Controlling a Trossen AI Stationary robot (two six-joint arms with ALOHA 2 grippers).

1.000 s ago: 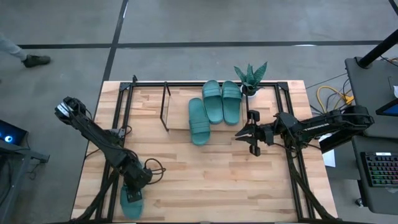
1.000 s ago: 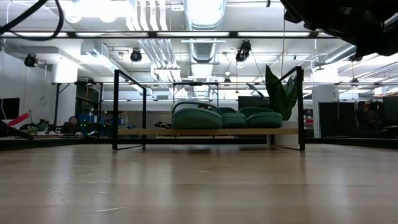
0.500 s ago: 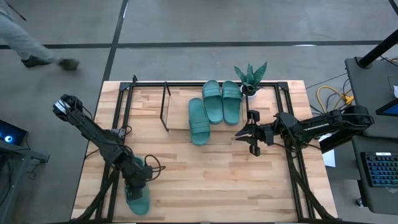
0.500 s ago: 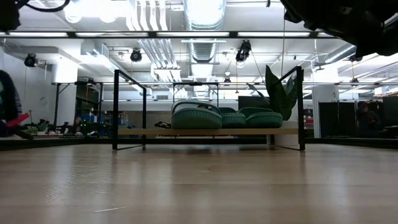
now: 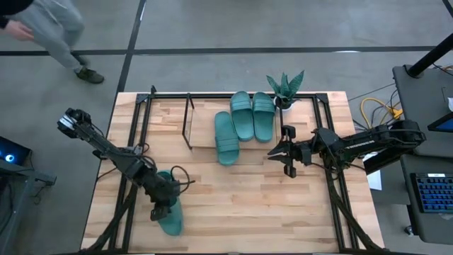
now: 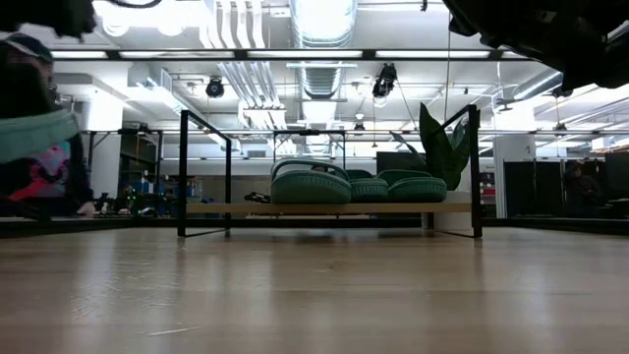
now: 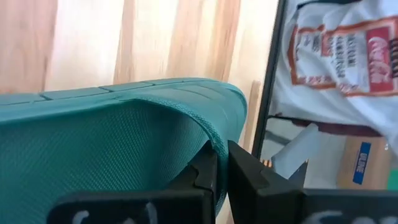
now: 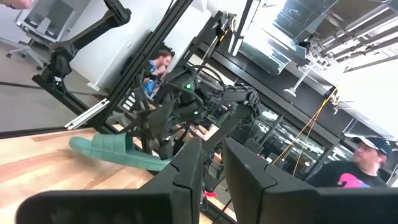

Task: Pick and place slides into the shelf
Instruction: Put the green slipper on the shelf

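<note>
Three teal slides lie on the shelf's [image 5: 190, 122] wood board: one [image 5: 226, 138] nearest the table's middle, and two [image 5: 242, 115] [image 5: 263, 115] side by side farther back. The low view shows them on the board [image 6: 324, 207]. My left gripper [image 5: 161, 205] is near the table's near-left corner, shut on the remaining slide [image 5: 170, 218], which also shows at the low view's left edge [image 6: 34, 133]. My right gripper [image 5: 277, 153] hovers right of the shelf, open by a narrow gap [image 8: 211, 152] and holding nothing. My left gripper [image 7: 222, 155] pinches the edge of the slide's wide strap [image 7: 212, 142] between its two fingers, coming from above. The slide is lifted clear of the table, roughly level, with its sole [image 7: 155, 87] stretching away beyond the fingers.
A spiky potted plant [image 5: 285, 88] stands at the shelf's far-right end. A larger black frame [image 5: 138, 120] runs around the table. Bare wood lies between the two arms [image 5: 233, 198]. A person [image 5: 49, 28] walks on the floor beyond the far-left corner.
My left gripper has carried the slide up off the near edge and toward the table's middle and right; the slide now shows lifted at the low view's left edge. The person has walked along the far-left side. My right arm has kept still.
</note>
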